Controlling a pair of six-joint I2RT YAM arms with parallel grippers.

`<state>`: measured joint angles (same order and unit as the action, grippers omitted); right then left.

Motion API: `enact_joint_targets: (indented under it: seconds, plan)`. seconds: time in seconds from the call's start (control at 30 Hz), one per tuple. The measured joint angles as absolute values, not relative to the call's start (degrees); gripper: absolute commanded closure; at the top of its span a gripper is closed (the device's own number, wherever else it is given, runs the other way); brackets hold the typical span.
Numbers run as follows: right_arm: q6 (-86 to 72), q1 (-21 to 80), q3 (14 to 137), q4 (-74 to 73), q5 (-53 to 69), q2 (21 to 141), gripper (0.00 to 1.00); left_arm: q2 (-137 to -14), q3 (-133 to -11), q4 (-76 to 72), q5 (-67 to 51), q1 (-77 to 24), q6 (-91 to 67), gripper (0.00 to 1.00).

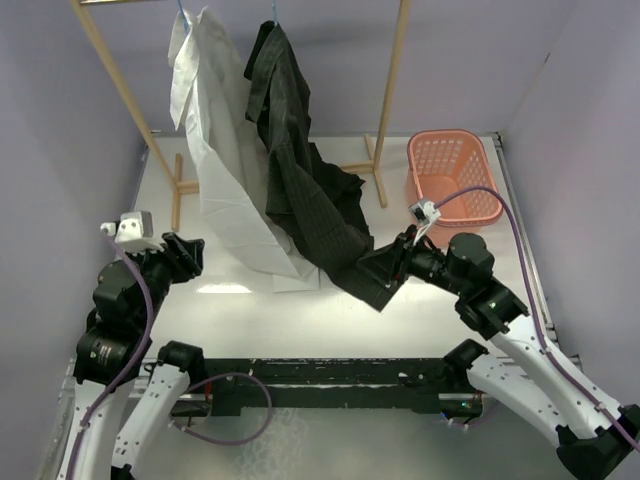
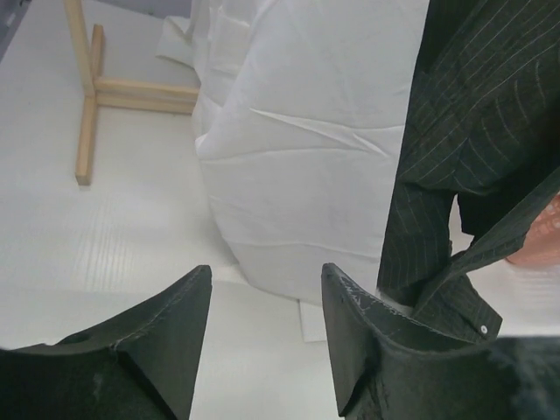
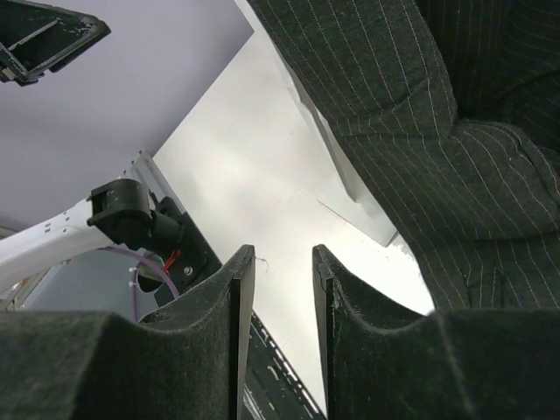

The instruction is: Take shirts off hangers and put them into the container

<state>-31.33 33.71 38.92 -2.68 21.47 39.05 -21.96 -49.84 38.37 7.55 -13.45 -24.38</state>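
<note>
- Shirts hung side by side on the rack at the far end of the table: the white shirt (image 1: 215, 150) on the left and the black pinstriped shirt (image 1: 300, 170) on the right, with the two overlapping where they met.
- Both shirts were on their hangers (image 1: 182, 14), of which only the light-blue hooks showed above the collars.
- The white shirt's hem rested on the table (image 1: 250, 330). The black shirt's lower part spilled forward and to the right across the tabletop.
- The right gripper (image 3: 283, 258) sat well above the table at the black shirt's near corner. Its fingers stood a narrow gap apart with only table showing between them. The pinstriped cloth lay just beside one finger, and I could not tell whether it touched.
- The left gripper (image 2: 265, 271) was near the white shirt's hem but apart from it, its fingers spread wider and holding nothing.
- The container (image 1: 452, 178), a salmon-pink lattice basket, stood upright at the far right of the table, just beside the rack's right pole.
- The wooden rack (image 1: 395, 90) stood with its crossed feet flat on the table.
</note>
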Motion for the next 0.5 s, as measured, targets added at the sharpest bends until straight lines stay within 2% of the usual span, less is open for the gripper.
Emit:
enact_joint_targets:
  seconds: [0.23, 0.33, 0.5]
  plan:
    - [-27.59, 33.71, 43.75, -7.31, 22.17, 44.49, 0.69, -18.33, -48.73, 37.93, 5.39, -13.39, -22.28, 0.37]
    - [-24.29, 34.09, 54.41, -13.21, 21.96, 52.27, 0.68, -15.38, -48.05, 36.69, 2.50, -13.19, -20.25, 0.37]
    - [-18.31, 35.79, 76.79, -22.87, 17.72, 64.62, 0.62, -17.89, -48.05, 36.45, 0.40, -13.15, -18.65, 0.35]
